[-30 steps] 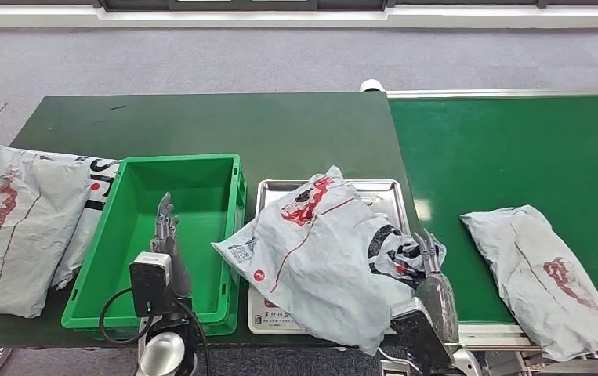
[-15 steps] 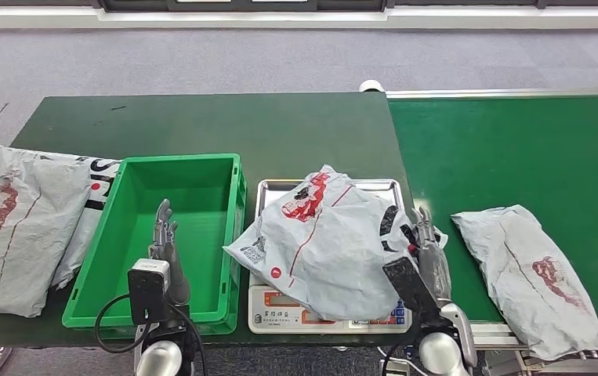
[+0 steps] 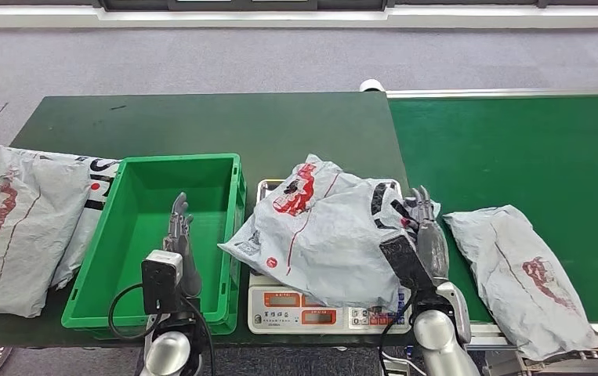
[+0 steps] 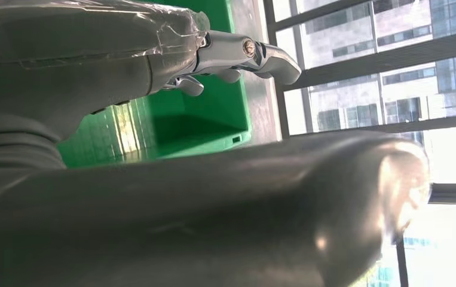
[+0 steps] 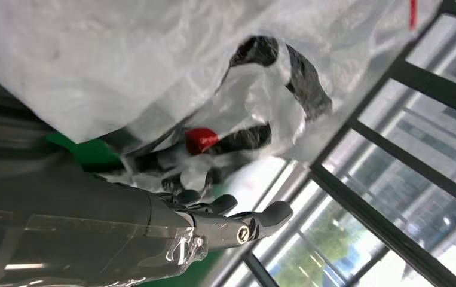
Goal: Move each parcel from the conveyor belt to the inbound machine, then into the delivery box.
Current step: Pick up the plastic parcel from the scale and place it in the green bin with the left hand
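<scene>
scale [image 3: 280,301]: tray mostly hidden under parcel [image 3: 323,235] | right hand [image 3: 429,235]: open, fingers visible beside parcel | belt parcel [image 3: 523,278]: lower end cut off | left parcels [image 3: 21,227]: cut by edge

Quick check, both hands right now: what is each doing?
Left hand: open, holding nothing, over the green crate.
Right hand: against the parcel on the scale; open, holding nothing.

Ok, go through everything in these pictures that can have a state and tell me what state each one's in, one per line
Parcel on scale: lying crumpled across the tray, right hand against its edge.
Scale: loaded, displays lit.
Green crate: nothing inside.
Parcel on conveyor belt: lying flat, untouched.
Parcels left of the crate: lying on the table.
Left hand: open, above the crate.
Right hand: against the scale parcel's edge.
</scene>
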Action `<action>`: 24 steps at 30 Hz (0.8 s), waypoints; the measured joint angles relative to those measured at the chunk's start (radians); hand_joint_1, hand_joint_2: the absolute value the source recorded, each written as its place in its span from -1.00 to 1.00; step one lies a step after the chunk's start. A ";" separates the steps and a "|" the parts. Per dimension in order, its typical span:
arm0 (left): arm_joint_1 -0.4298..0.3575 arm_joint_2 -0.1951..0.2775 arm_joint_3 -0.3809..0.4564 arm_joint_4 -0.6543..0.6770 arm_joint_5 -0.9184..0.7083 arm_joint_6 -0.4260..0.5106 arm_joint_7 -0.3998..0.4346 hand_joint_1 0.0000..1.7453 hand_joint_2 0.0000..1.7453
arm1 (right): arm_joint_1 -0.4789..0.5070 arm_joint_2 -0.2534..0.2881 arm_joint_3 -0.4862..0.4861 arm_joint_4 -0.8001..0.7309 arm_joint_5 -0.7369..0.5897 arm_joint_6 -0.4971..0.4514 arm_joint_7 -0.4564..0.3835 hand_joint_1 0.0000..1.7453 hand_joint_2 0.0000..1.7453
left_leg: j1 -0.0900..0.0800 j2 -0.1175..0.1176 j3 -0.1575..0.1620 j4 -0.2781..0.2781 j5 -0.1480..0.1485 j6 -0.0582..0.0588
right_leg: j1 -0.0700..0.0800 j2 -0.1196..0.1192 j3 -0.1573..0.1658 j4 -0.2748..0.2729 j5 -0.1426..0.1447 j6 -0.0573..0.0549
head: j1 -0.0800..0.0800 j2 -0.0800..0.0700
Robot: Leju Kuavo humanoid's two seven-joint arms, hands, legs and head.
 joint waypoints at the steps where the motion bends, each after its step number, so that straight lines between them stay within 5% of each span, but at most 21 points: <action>1: -0.001 0.000 -0.002 0.003 0.003 0.000 -0.002 -1.00 -1.00 | 0.004 0.001 0.005 -0.024 0.003 -0.012 -0.003 -1.00 1.00 | 0.000 0.000 0.000 0.000 0.000 0.000 | 0.000 0.000 0.000 0.000 0.000 0.000 | 0.000 0.000; 16: 0.018 0.001 -0.004 0.005 0.028 0.000 -0.026 -1.00 -1.00 | 0.160 -0.002 0.092 -0.381 0.066 -0.091 -0.021 -1.00 1.00 | 0.000 -0.001 -0.001 0.000 0.000 0.000 | 0.000 -0.001 0.000 0.000 -0.001 0.000 | 0.000 0.000; 24: 0.032 0.006 -0.004 -0.010 0.032 -0.010 -0.031 -1.00 -1.00 | 0.270 -0.037 0.104 -0.499 0.073 -0.001 0.050 -1.00 1.00 | 0.000 -0.002 -0.001 0.000 -0.001 0.000 | 0.000 -0.001 0.000 0.000 -0.001 0.000 | 0.000 0.000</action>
